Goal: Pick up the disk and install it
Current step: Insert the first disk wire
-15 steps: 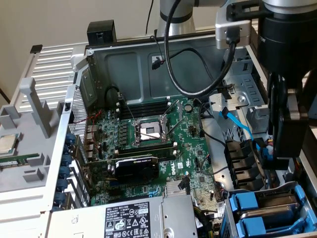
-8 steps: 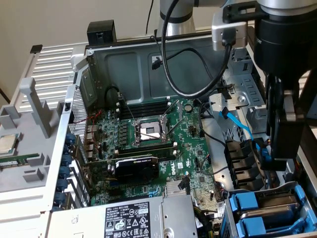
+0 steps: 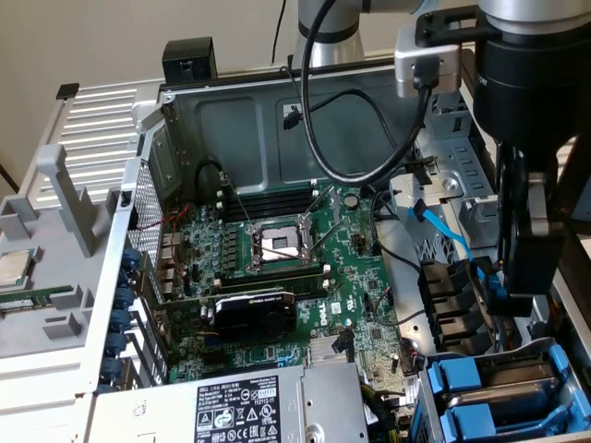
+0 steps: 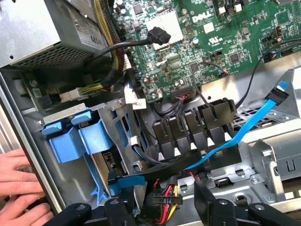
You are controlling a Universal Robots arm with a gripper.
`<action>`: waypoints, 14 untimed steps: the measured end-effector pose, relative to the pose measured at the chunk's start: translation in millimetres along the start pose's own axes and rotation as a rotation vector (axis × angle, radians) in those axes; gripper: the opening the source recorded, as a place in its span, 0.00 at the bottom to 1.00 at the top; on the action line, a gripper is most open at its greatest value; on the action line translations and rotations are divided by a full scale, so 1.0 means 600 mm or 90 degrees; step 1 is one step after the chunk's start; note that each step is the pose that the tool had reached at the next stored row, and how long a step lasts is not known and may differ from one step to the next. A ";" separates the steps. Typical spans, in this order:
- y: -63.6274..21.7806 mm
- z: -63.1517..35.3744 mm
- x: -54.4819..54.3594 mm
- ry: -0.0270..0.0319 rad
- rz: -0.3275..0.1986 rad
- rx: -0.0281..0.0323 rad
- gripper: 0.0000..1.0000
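Note:
The disk (image 4: pixel 104 165) sits in the drive bay at the case's corner, showing as a thin metal edge clipped in its blue plastic frame (image 4: pixel 75 141); its label is hidden. From outside, the blue frames (image 3: pixel 466 383) lie at the exterior view's lower right with grey metal between them. My gripper (image 4: pixel 162 207) is open, its black fingers (image 4: pixel 209 202) wide apart over a power plug with red and yellow wires, beside the bay. In the exterior view the gripper (image 3: pixel 522 286) hangs just above and behind the blue frames, holding nothing.
A person's hand (image 4: pixel 19 188) rests on the case edge beside the bay. A blue data cable (image 4: pixel 244 127) and black cable clips (image 4: pixel 188 129) run close to the fingers. The green motherboard (image 3: pixel 277 268), grey power-supply box (image 3: pixel 231 406) and a loose processor chip (image 3: pixel 14 268) lie further off.

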State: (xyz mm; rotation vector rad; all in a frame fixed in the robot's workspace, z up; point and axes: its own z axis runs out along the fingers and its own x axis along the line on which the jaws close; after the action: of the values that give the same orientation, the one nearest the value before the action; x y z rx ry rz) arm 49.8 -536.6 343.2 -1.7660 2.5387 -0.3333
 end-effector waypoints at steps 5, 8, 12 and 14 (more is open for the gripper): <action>0.000 0.001 0.000 -0.0053 0.010 0.0099 0.49; 0.000 0.001 0.000 -0.0112 0.018 0.0206 0.49; 0.002 0.001 0.001 -0.0119 0.025 0.0250 0.49; 0.004 0.001 0.001 -0.0118 0.027 0.0258 0.49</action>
State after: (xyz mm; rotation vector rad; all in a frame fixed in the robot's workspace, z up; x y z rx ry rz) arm 47.4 -536.8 342.0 -1.6909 2.5339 -0.3624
